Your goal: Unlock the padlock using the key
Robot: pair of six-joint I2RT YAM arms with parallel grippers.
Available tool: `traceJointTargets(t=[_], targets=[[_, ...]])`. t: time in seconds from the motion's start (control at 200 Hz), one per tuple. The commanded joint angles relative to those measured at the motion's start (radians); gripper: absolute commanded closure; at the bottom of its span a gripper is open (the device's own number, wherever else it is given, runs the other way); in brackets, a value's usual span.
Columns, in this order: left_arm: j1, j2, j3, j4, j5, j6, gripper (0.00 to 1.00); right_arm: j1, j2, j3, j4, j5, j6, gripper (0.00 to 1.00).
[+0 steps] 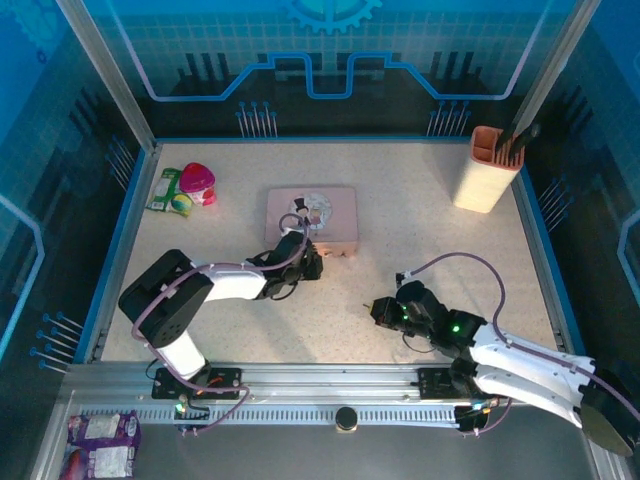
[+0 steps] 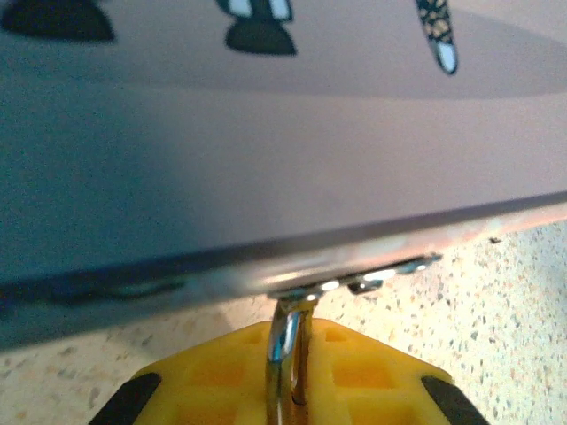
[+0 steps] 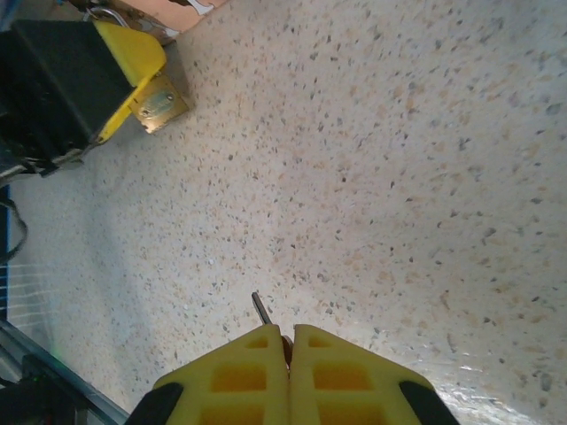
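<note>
Left gripper [image 2: 285,376]: pinched tiny brass-bodied, silver-shackled padlock [image 3: 162,104] beside pink rectangular tin [image 1: 335,232], mid-tabletop. Right gripper [image 3: 288,350]: clamped thin dark metal key [image 3: 260,307].

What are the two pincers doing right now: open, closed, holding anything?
The left pincer is closed on the padlock, by its shackle.
The right pincer is closed on the key, tip sticking out.
</note>
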Motion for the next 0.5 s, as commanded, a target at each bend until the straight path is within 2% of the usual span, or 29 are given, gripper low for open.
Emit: traceJointTargets(t=[0.0,0.27,0.495], targets=[[0.029,-0.052,-0.049,0.001,0.008,-0.026,0.96,0.024,0.054,0.041,0.082,-0.004,0.015,1.00],[0.058,-0.102,-0.058,-0.057,0.091,-0.017,0.98,0.079,0.224,0.086,0.189,0.016,0.040,1.00],[0.057,-0.126,-0.051,-0.041,0.218,-0.120,0.98,0.082,0.279,0.055,0.285,0.008,0.090,1.00]])
